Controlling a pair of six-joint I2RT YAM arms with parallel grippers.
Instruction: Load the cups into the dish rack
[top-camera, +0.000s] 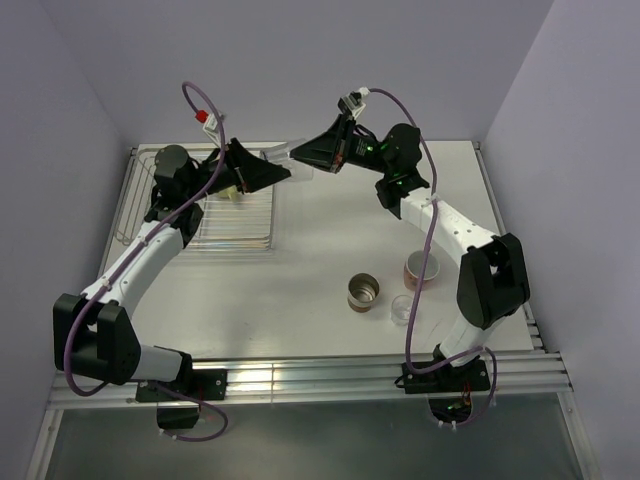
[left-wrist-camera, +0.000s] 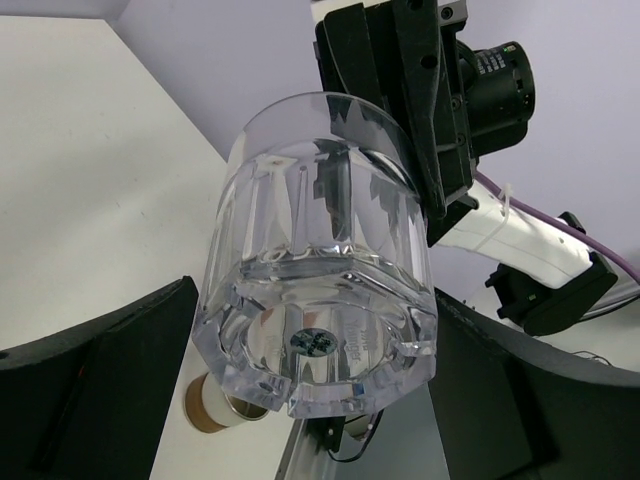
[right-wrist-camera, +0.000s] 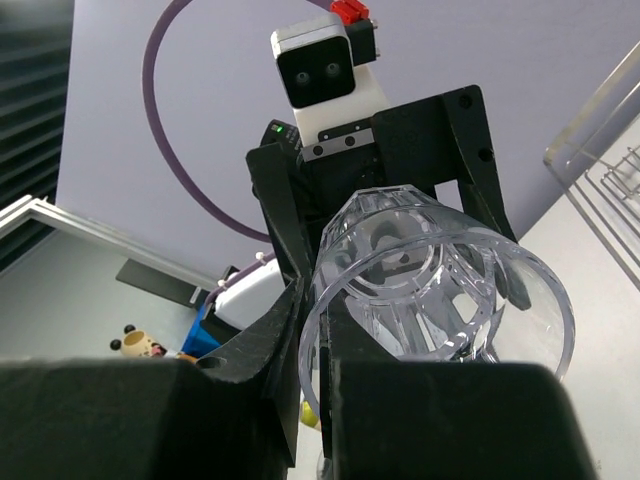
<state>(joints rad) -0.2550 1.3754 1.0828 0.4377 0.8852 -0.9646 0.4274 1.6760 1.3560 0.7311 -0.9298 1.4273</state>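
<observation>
- The right gripper (right-wrist-camera: 318, 340) has its jaws closed on the wall of a clear glass tumbler (left-wrist-camera: 320, 280) at the mouth, one finger inside the rim and one outside.
- The tumbler is held in the air on its side, its thick faceted base pointing at the left gripper (top-camera: 278, 168) and its open mouth at the right wrist camera.
- The left gripper's jaws are spread wide, one on each side of the tumbler's base. Whether they touch the glass cannot be told.
- From above, the two grippers meet nose to nose near the far right corner of the shallow silver wire dish rack (top-camera: 245, 228), which sits on the left part of the white table (top-camera: 320, 240).
- A pale yellow mug (top-camera: 232, 192) is inside the rack, near its far side.
- On the table's near right part, well apart from the rack, stand a brown metallic cup (top-camera: 364, 293), a salmon-pink mug with white inside (top-camera: 421, 269) and a second clear glass tumbler (top-camera: 402, 310), close together.
</observation>
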